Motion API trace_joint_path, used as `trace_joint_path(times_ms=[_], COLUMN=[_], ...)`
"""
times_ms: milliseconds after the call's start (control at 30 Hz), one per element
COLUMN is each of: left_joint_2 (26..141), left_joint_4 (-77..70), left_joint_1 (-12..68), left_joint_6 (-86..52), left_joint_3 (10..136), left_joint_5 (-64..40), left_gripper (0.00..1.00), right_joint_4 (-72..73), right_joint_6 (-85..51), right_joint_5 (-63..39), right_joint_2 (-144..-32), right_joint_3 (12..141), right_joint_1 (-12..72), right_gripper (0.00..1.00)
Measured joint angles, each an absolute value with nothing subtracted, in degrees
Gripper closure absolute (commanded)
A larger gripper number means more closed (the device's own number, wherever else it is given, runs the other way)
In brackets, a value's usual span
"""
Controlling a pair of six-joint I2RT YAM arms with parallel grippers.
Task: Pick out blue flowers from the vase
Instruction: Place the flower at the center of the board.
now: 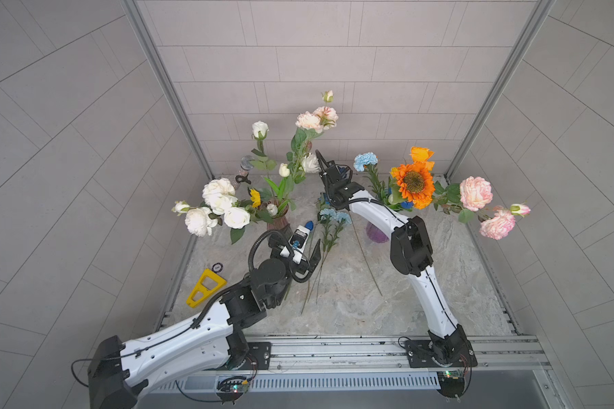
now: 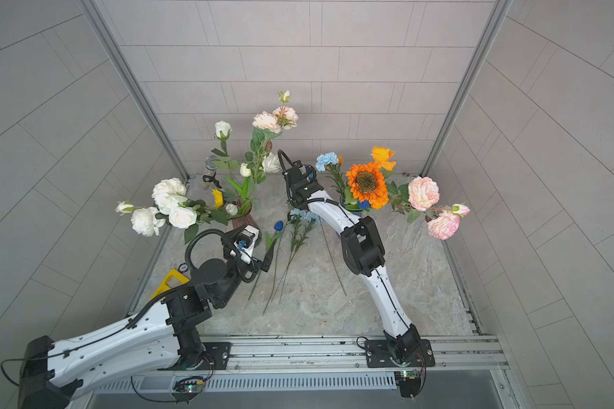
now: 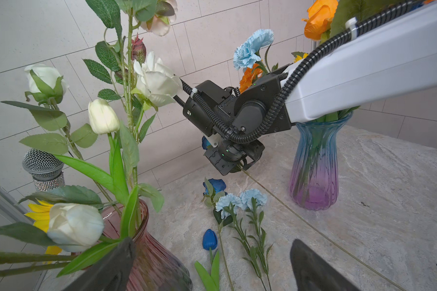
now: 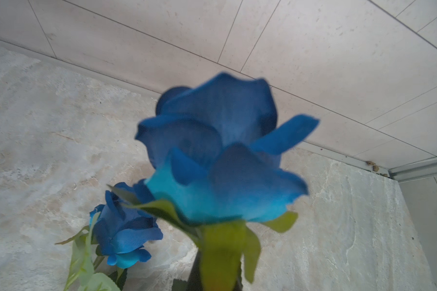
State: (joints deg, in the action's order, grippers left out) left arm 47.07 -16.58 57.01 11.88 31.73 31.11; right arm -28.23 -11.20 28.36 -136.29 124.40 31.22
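My right gripper (image 3: 240,167) is shut on a dark blue rose (image 4: 222,156), holding its stem just under the bloom. It hangs low over the table beside the blue-purple vase (image 3: 313,171), and the stem (image 1: 369,262) trails down onto the table. On the table lie another dark blue rose (image 3: 215,186), light blue carnations (image 1: 334,214) and a blue tulip (image 3: 210,239). One light blue carnation (image 1: 365,161) and a dark blue bloom (image 1: 406,204) stand in that vase. My left gripper (image 3: 212,272) is open above the tulip's stem, holding nothing.
A reddish vase (image 3: 157,252) of white roses and tulips stands close by my left fingers (image 3: 116,267). The sunflower (image 1: 414,184), orange and pink blooms spread from the blue-purple vase. A microphone (image 1: 245,166) stands at the back left. A yellow tool (image 1: 206,287) lies front left.
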Motion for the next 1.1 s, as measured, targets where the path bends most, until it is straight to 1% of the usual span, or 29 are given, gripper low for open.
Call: trace_joint_path(times_ms=[233, 400, 533, 800, 900, 1100], left_joint_2=[47.9, 48.0, 48.2, 48.3, 48.4, 51.1], left_joint_4=[-17.2, -17.3, -17.3, -17.3, -17.5, -17.9], left_joint_1=[57.0, 57.0, 57.0, 57.0, 57.0, 56.9], left_joint_6=[12.1, 12.1, 12.1, 12.1, 12.3, 11.9], left_joint_3=[31.7, 31.7, 31.7, 31.7, 31.7, 32.5], left_joint_5=[31.2, 31.2, 31.2, 31.3, 31.6, 32.8], left_gripper=[0.0, 0.0, 0.0, 0.0, 0.0, 0.0], right_joint_4=[-27.6, -26.3, -25.2, -22.8, -20.9, -16.7], right_joint_6=[-11.2, -10.9, -10.5, -9.1, -8.1, -5.8], right_joint_5=[29.6, 30.4, 30.8, 32.1, 31.4, 22.9], right_joint_2=[-136.2, -134.2, -132.9, -127.0, -123.2, -113.8], right_joint_3=[119.3, 112.3, 110.6, 108.5, 105.8, 99.7], right_joint_1=[31.2, 31.2, 31.2, 31.7, 32.8, 38.4], right_gripper=[0.81, 0.63, 0.51, 0.43, 0.37, 0.29])
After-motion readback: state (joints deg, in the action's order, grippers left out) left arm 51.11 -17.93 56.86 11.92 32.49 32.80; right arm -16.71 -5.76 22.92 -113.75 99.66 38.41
